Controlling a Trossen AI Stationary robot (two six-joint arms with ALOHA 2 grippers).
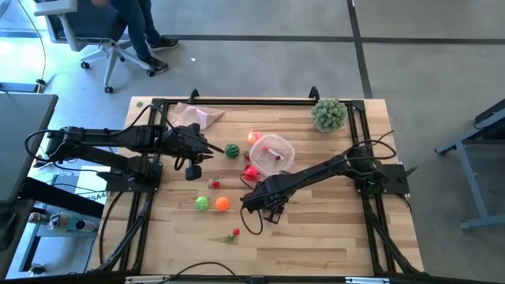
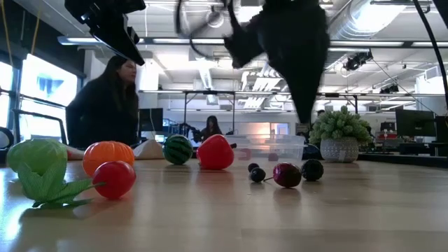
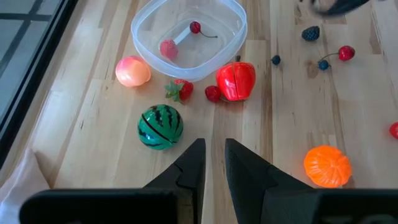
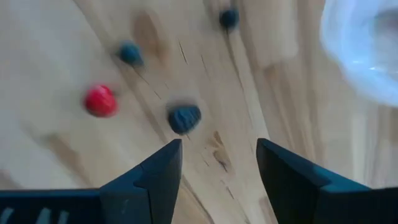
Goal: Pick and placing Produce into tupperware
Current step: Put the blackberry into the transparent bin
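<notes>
Trouble could come if my right gripper (image 4: 217,163), half open and empty at bottom middle, bumps the tiny dark berry (image 4: 184,118) and it rolls away.

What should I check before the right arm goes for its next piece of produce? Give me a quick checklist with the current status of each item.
1. Right gripper open and empty: ok, jaws spread with nothing between them.
2. Target in line: ok, a dark berry lies on the wood just ahead of the fingers.
3. Tupperware upright with room: ok, only a red piece and a cherry inside.
4. Left gripper out of the way: ok, nearly shut, empty, above the striped green ball, across the tub from the right arm.
5. Berry's neighbours clear of the jaws: cannot tell, a red berry lies close by.
</notes>
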